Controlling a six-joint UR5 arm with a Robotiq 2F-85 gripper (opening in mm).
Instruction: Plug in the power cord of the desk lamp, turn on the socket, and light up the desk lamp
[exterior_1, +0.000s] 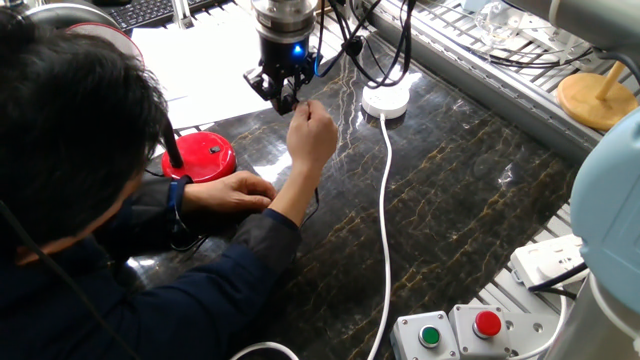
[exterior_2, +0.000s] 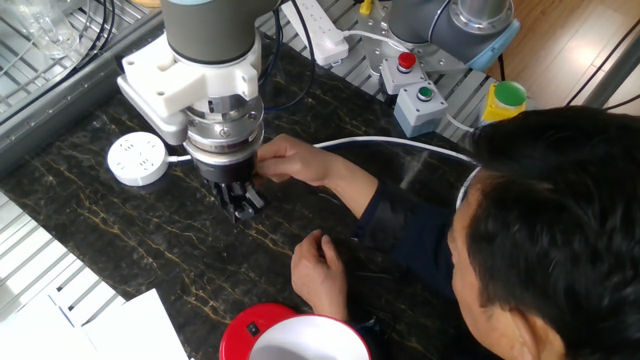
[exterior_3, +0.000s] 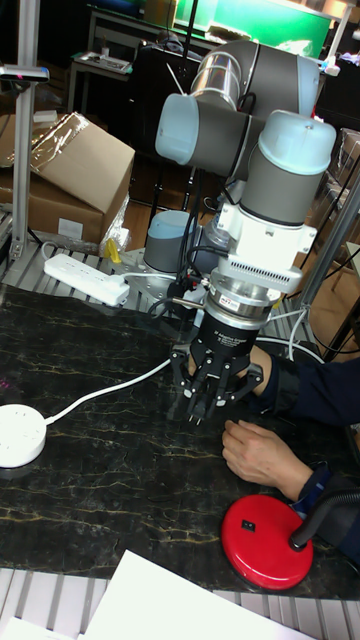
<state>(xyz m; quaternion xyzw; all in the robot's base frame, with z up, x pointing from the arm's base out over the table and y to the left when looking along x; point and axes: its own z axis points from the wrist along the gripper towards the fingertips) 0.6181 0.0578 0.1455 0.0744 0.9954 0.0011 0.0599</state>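
My gripper (exterior_1: 283, 97) (exterior_2: 243, 205) (exterior_3: 205, 400) hangs low over the dark marble table, jaws close together on the small black plug of the power cord; two pins point down below it. A person's hand (exterior_1: 310, 135) (exterior_2: 290, 160) touches the gripper's side. The thin black power cord (exterior_1: 317, 200) trails past the forearm toward the desk lamp's red base (exterior_1: 205, 155) (exterior_3: 262, 540), where the person's other hand (exterior_1: 235, 190) rests. The shade (exterior_2: 305, 345) shows its white inside. The round white socket (exterior_1: 385, 100) (exterior_2: 137, 159) (exterior_3: 18, 435) lies a short way from the gripper.
The socket's thick white cable (exterior_1: 387, 220) crosses the table. A long white power strip (exterior_2: 320, 30) (exterior_3: 85, 278) lies at the edge, near a box with red and green buttons (exterior_1: 455, 335) (exterior_2: 410, 85). White paper (exterior_2: 110, 320) lies beside the lamp. The person's head and arm fill one side.
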